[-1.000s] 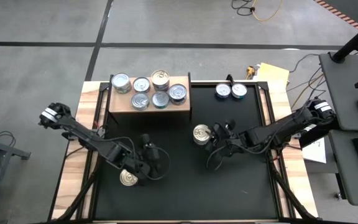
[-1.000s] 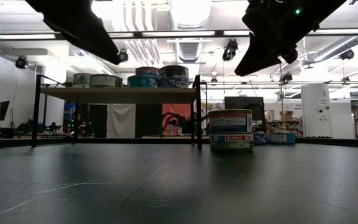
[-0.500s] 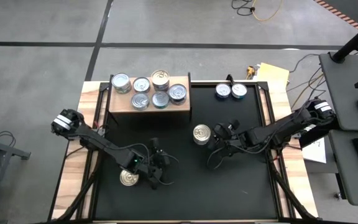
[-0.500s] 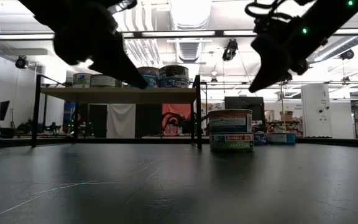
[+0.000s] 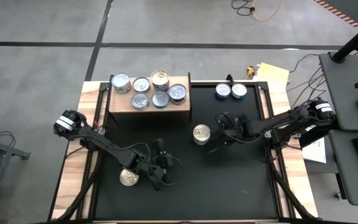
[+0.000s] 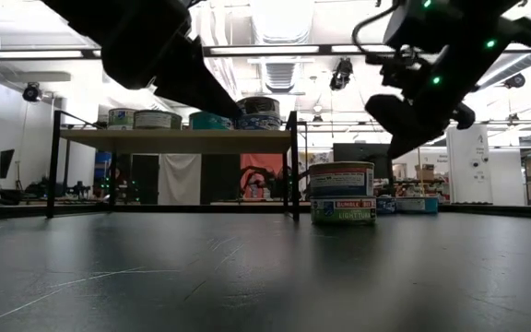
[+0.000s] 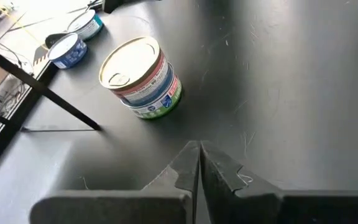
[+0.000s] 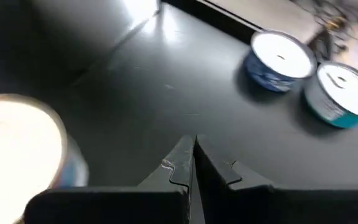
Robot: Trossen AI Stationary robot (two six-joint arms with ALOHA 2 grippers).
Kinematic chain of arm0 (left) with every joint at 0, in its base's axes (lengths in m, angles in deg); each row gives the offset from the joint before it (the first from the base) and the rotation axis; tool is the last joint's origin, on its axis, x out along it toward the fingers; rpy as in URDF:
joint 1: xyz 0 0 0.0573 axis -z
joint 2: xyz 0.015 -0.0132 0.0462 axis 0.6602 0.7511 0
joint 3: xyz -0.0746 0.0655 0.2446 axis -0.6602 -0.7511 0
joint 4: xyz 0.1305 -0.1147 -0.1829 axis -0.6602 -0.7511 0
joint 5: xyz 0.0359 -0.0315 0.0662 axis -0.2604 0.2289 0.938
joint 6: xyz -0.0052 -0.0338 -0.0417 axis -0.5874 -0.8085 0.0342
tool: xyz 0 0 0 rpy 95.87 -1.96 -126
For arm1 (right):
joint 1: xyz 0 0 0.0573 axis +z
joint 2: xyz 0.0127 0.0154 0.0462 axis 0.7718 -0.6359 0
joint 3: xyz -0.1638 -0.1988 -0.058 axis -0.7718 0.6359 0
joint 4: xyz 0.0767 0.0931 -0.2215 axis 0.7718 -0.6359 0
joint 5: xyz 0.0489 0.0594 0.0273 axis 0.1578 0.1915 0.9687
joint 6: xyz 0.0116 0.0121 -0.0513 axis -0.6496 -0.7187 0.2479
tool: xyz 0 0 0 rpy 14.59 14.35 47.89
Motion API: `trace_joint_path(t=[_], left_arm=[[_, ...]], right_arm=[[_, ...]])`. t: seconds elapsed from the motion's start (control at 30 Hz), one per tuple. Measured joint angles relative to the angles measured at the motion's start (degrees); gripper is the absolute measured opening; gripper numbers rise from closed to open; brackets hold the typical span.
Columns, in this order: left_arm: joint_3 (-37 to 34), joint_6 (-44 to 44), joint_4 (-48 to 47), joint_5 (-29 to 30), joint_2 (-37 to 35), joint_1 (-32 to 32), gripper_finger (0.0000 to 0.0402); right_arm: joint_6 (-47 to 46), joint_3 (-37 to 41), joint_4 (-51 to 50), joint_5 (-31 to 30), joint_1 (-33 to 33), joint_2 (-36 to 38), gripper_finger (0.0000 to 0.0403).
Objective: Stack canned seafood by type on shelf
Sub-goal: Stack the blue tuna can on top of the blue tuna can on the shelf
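The wooden shelf (image 5: 149,101) at the far left carries several tins (image 5: 151,90). Two tins stacked one on the other (image 5: 201,134) (image 6: 342,193) (image 7: 143,78) stand mid-table. A single tin (image 5: 127,178) stands near the front left, beside my left arm. Two blue-labelled tins (image 5: 230,91) (image 8: 280,59) sit side by side at the far right. My left gripper (image 5: 160,149) (image 7: 199,149) is shut above the table, pointing at the stacked pair. My right gripper (image 5: 220,118) (image 8: 194,144) is shut, just right of that pair and above the table.
Black posts of the shelf frame (image 6: 294,166) stand at its corners. Bare black table (image 5: 229,180) lies at the front right. Light wooden strips (image 5: 73,168) run along the table's left and right sides. Cables trail behind both grippers.
My left gripper has come down and shifted toward the table's right and near edge, away from above the single tin. My right gripper has swung toward the far edge, rolled and sunk a little, now beside the stacked pair. No tin has moved.
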Motion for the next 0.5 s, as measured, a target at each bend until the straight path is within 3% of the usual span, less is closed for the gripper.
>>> trace_joint_path(t=[0.3,0.5], left_arm=[[-0.27,0.0,-2.03,0.02,-1.56,0.06,0.0],[-0.66,3.21,-3.15,0.02,-6.14,0.07,0.0]], right_arm=[[4.95,0.03,-0.9,0.35,-6.44,0.0,0.0013],[2.08,0.03,-1.2,0.11,-9.13,0.02,0.0013]])
